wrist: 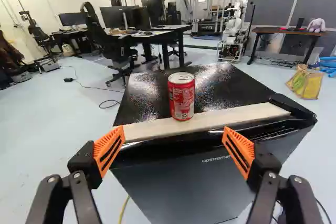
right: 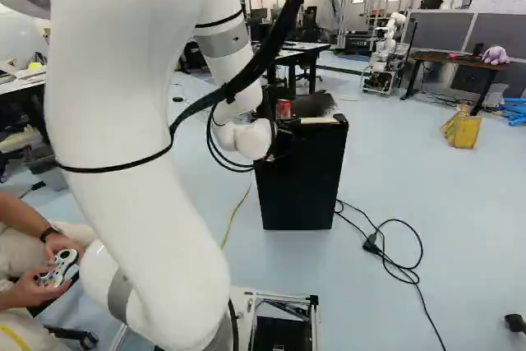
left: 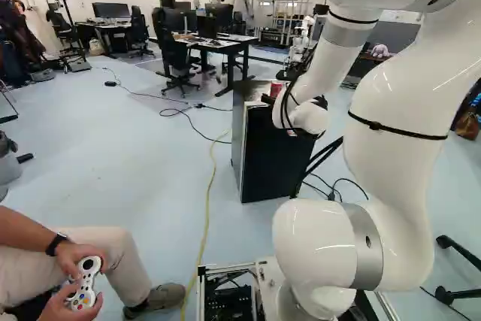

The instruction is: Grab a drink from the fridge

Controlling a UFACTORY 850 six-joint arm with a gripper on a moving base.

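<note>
Gripper (left: 268, 99) spread wide, orange pads (wrist: 109, 149) well apart, holding nothing; red can (wrist: 181, 98) upright ahead of the gap between them, on pale strip (wrist: 231, 116) along fridge (wrist: 178, 187) top.

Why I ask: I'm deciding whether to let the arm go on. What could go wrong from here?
The red can stands upright at the pale strip along the near edge of the fridge's top, so an off-centre push might topple it.

The open gripper faces that same edge; if it comes in too low, its fingers could strike the fridge.

A yellow cable lies on the floor by the base, which might catch it if driven.
</note>
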